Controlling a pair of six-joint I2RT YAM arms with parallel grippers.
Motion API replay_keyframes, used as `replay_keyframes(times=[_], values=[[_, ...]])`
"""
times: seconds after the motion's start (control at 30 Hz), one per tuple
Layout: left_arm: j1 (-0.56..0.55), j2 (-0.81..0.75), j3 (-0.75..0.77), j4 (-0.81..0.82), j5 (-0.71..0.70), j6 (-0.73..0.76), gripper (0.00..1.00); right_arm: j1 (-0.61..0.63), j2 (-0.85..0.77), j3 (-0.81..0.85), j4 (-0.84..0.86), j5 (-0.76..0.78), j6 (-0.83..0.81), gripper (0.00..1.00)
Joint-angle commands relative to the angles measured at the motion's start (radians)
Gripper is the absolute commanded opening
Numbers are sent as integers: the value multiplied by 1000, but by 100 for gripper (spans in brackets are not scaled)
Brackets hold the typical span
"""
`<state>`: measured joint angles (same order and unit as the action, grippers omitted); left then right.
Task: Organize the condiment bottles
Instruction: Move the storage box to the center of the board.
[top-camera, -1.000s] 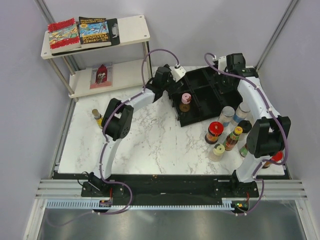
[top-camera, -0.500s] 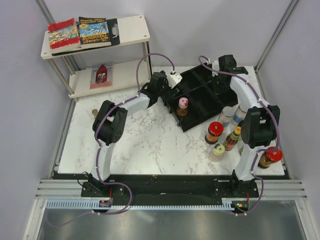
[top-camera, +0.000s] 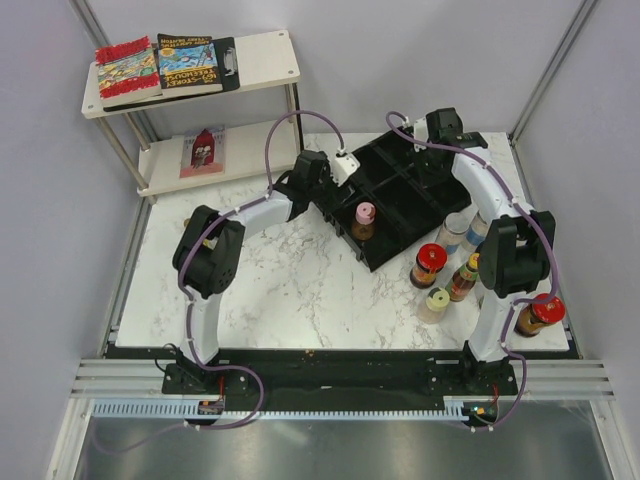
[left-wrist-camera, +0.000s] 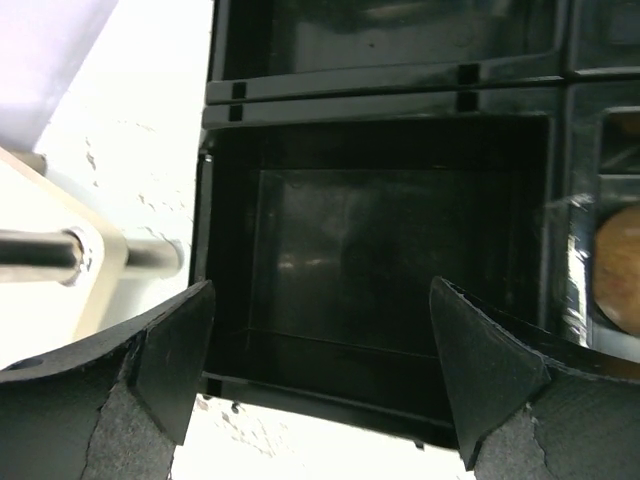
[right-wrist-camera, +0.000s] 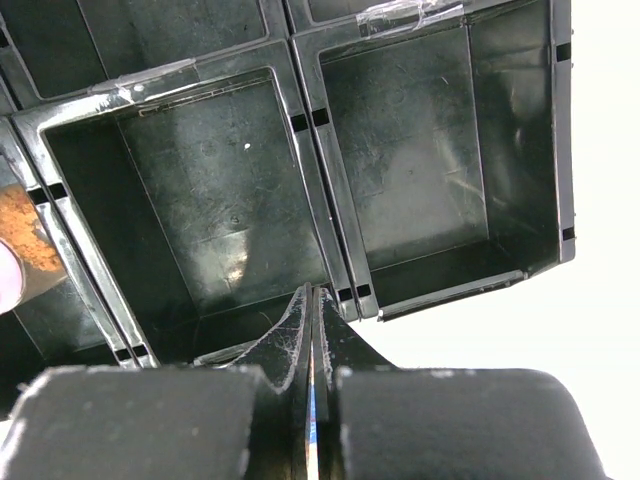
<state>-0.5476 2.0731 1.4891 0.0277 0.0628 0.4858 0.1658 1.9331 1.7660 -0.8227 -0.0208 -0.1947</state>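
With left gripper (left-wrist-camera: 320, 300) spread over an empty tray (top-camera: 398, 196) cell, right gripper (right-wrist-camera: 313, 312) pressed together empty at the rim, one pink-capped bottle (top-camera: 366, 216) inside and other bottles (top-camera: 430, 260) clustered just beside: risks shoving the tray into them, toppling some.

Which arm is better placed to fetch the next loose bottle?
Probably right: the loose bottles stand on its side of the tray. The right gripper is shut; the left gripper is open but over the tray's opposite end.
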Motion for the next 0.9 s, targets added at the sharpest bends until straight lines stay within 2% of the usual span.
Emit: replay_keyframes(times=[0.0, 0.4, 0.87], values=[[-3, -80, -59, -75, 42, -42, 94, 15, -22, 1, 25, 15, 9, 0], [-3, -263, -260, -92, 130, -95, 92, 29, -25, -14, 40, 41, 17, 0], [-3, -334, -403, -115, 189, -112, 89, 34, -36, -31, 51, 48, 20, 0]])
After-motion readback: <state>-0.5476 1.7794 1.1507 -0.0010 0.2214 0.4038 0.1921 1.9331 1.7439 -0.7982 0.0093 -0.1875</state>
